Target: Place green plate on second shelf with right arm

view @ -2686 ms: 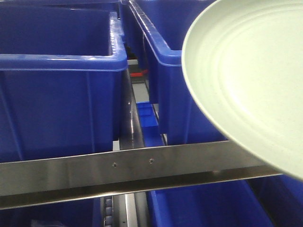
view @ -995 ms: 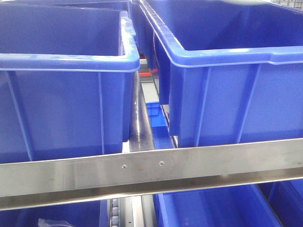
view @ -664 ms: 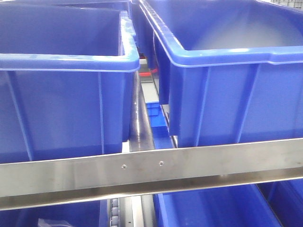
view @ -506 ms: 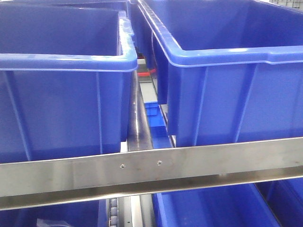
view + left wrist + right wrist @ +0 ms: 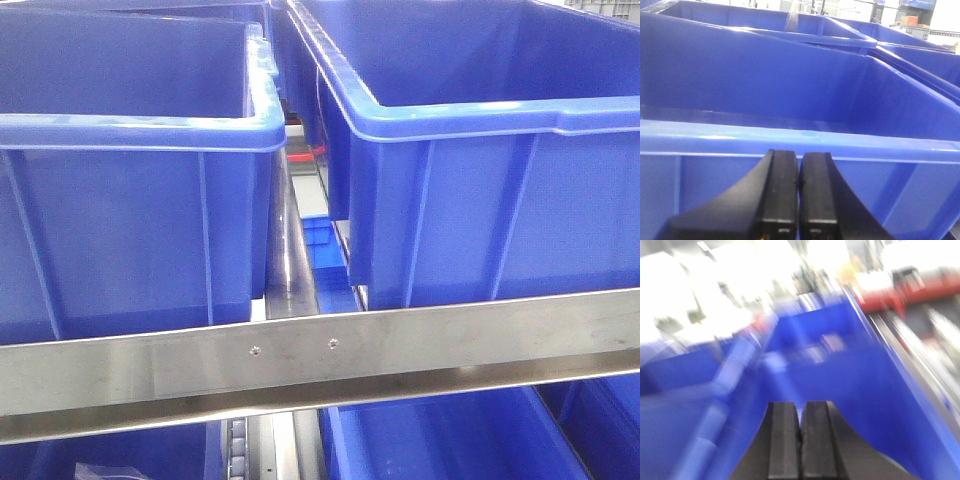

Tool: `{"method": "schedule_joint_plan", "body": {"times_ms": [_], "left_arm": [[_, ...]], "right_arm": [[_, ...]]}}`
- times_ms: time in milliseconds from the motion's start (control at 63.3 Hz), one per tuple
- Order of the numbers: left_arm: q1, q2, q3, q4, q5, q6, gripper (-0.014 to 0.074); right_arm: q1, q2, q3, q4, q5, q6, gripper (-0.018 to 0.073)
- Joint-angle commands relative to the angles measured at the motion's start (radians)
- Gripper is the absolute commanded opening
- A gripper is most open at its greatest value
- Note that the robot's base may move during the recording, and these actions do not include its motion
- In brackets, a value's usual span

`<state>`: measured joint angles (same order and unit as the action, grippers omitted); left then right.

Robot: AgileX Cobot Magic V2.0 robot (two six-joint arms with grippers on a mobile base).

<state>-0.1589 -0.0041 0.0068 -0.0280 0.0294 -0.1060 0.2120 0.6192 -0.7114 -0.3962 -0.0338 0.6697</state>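
Both black wedge-shaped grippers are pressed fully closed and hold nothing: the right gripper [image 5: 800,440] points into a blurred blue interior, and the left gripper [image 5: 798,197] sits just in front of the rim of a deep blue plastic bin [image 5: 790,100]. A pale edge of the green plate shows in the blue bin, beside the right gripper's fingers. If the placing is done, the sound course is to draw the right arm straight back, clear of the bin wall. Two large blue plastic bins [image 5: 130,180] [image 5: 470,150] stand side by side behind a brushed steel shelf rail [image 5: 330,345], with more blue bins below. Bright, blurred clutter fills the background.
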Motion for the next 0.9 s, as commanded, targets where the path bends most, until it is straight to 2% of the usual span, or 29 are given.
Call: {"method": "schedule_joint_plan", "body": {"times_ms": [0,79,205,332,442,553,648,695,743,885], "left_arm": [[-0.005,-0.018,0.041,-0.008,-0.087,-0.003,0.013],[-0.005,-0.018,0.041,-0.008,-0.087,-0.003,0.013],[-0.005,-0.018,0.041,-0.008,-0.087,-0.003,0.013],[-0.005,-0.018,0.041,-0.008,-0.087,-0.003,0.013],[-0.005,-0.018,0.041,-0.008,-0.087,-0.003,0.013],[-0.005,-0.018,0.041,-0.008,-0.087,-0.003,0.013],[-0.005,-0.018,0.041,-0.008,-0.087,-0.003,0.013],[-0.005,-0.018,0.041,-0.008,-0.087,-0.003,0.013],[-0.005,-0.018,0.041,-0.008,-0.087,-0.003,0.013],[-0.005,-0.018,0.041,-0.008,-0.087,-0.003,0.013]], "right_arm": [[0.008,-0.076,-0.027,-0.023,-0.053,-0.003,0.0049],[0.008,-0.134,-0.027,-0.087,-0.022,-0.029,0.0049],[0.008,-0.197,0.036,-0.171,0.156,-0.032,0.0049],[-0.002,-0.265,0.163,-0.179,0.285,-0.03,0.0049],[-0.065,-0.419,0.373,-0.133,0.203,-0.004,0.0049],[-0.129,-0.567,0.573,-0.117,-0.011,0.002,0.0049],[-0.152,-0.655,0.734,-0.135,-0.189,0.001,0.0049],[-0.153,-0.645,0.712,-0.151,-0.114,0.034,0.0049],[-0.16,-0.649,0.702,-0.163,-0.079,0.024,0.0049],[-0.199,-0.648,0.722,-0.232,-0.04,0.008,0.0049]]}}
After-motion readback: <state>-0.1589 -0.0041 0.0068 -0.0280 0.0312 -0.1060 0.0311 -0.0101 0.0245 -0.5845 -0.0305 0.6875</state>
